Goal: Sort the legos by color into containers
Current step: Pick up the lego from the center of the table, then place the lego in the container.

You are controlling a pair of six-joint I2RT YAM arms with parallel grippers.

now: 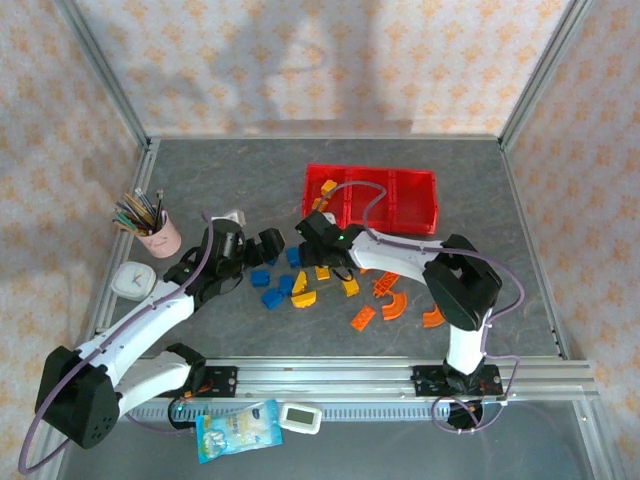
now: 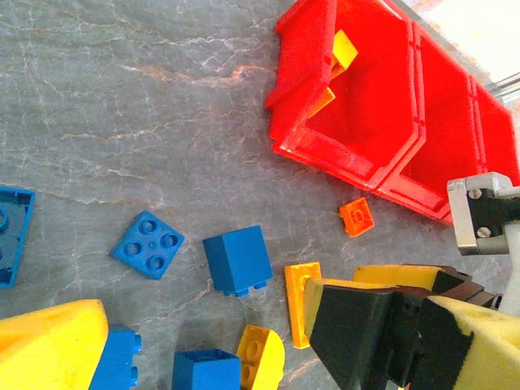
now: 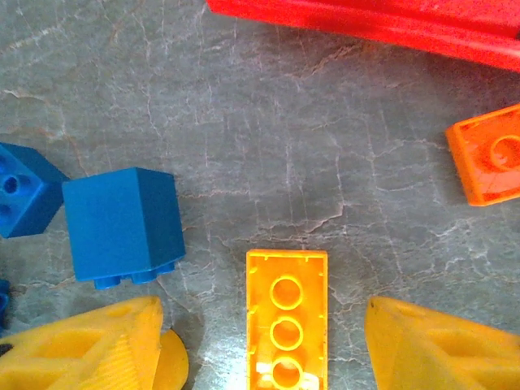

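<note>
Yellow pads [image 3: 89, 349] of my right claw [image 3: 264, 309] sit lowest in the right wrist view. They are spread wide, one on either side of a yellow brick [image 3: 286, 317]. Brick lies hollow side up on the table [image 3: 268, 122]. Table shows between it and each pad, so no contact and nothing held.

Blue cube [image 3: 122, 223] rests just left of the brick, tipped on its side. A blue studded piece [image 3: 20, 191] is just beside the cube. Orange piece [image 3: 487, 154] lies to the right, near the wall of the red tray [image 3: 366, 24].

Left claw [image 1: 268, 243] has jaws apart and holds nothing. A blue brick [image 2: 114, 366] lies on the table well below its left pad [image 2: 49, 349]. Blue plate [image 2: 148, 244] lies flat ahead of it, studs up.

Tray is three joined bins at the far middle of the table. End bin holds two yellow pieces [image 2: 341, 53].

Loose legos [image 1: 303, 297] cluster between my two claws. Orange arcs [image 1: 395, 305] lie apart to the right.
</note>
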